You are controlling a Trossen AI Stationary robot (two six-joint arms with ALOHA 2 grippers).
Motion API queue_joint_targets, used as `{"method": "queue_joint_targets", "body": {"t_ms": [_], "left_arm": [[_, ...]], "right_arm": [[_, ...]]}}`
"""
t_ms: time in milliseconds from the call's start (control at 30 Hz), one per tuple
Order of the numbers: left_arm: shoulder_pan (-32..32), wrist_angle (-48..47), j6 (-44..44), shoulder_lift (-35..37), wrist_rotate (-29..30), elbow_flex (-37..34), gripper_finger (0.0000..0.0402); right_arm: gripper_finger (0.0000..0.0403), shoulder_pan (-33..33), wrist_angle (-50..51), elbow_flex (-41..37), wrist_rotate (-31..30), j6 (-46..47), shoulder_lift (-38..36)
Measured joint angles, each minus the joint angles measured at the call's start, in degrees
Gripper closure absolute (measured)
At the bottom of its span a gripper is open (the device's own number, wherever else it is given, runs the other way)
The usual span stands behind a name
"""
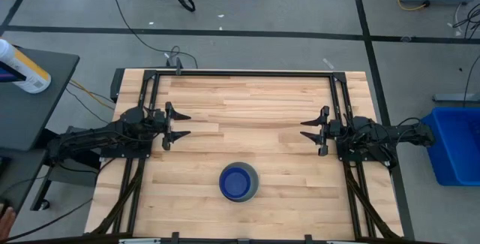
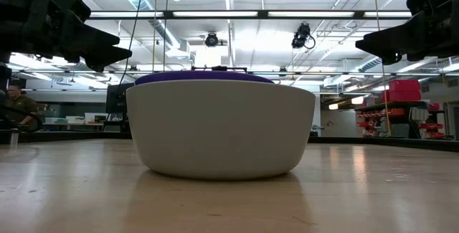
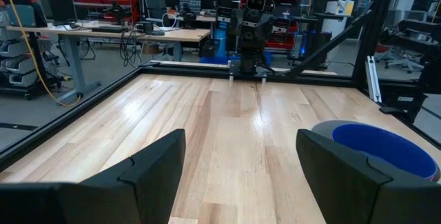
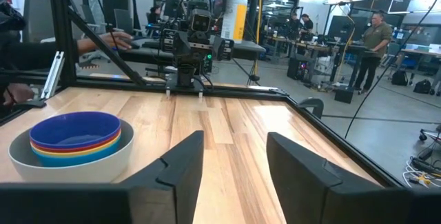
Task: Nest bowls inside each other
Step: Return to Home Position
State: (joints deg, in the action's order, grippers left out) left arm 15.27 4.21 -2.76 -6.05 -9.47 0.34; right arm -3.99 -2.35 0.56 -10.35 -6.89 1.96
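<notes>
The bowls (image 1: 239, 182) stand stacked near the table's front edge, about midway between the arms. The pale grey bowl (image 4: 69, 158) rests on its base on the wood and holds orange, yellow, light blue and dark blue bowls (image 4: 74, 133) nested one in another. My left gripper (image 1: 181, 125) hovers open at the table's left side, pointing level toward the right. Facing it from the right side, my right gripper (image 1: 308, 130) is open too. Both are well clear of the stack.
A black metal frame (image 1: 247, 73) runs along the table's far edge and sides. Bare wood lies between the two grippers and behind the stack. A blue bin (image 1: 456, 145) stands on the floor off the table's right side. People stand in the room beyond.
</notes>
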Motion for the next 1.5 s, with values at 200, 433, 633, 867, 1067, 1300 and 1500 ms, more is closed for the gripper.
{"method": "queue_joint_targets", "body": {"t_ms": [200, 433, 633, 867, 1067, 1300, 1500], "left_arm": [[0.0, 0.0, 0.0, 0.0, 0.0, 0.0, 0.0116], [0.0, 0.0, 0.0, 0.0, 0.0, 0.0, 0.0116], [0.0, 0.0, 0.0, 0.0, 0.0, 0.0, 0.0116], [0.0, 0.0, 0.0, 0.0, 0.0, 0.0, 0.0116], [0.0, 0.0, 0.0, 0.0, 0.0, 0.0, 0.0116], [0.0, 0.0, 0.0, 0.0, 0.0, 0.0, 0.0116], [0.0, 0.0, 0.0, 0.0, 0.0, 0.0, 0.0116]], "right_arm": [[0.0223, 0.0, 0.0, 0.0, 0.0, 0.0, 0.0], [0.0209, 0.0, 0.0, 0.0, 0.0, 0.0, 0.0], [0.0198, 0.0, 0.0, 0.0, 0.0, 0.0, 0.0], [0.0186, 0.0, 0.0, 0.0, 0.0, 0.0, 0.0], [0.0177, 0.0, 0.0, 0.0, 0.0, 0.0, 0.0], [0.0168, 0.0, 0.0, 0.0, 0.0, 0.0, 0.0], [0.0158, 0.0, 0.0, 0.0, 0.0, 0.0, 0.0]]}}
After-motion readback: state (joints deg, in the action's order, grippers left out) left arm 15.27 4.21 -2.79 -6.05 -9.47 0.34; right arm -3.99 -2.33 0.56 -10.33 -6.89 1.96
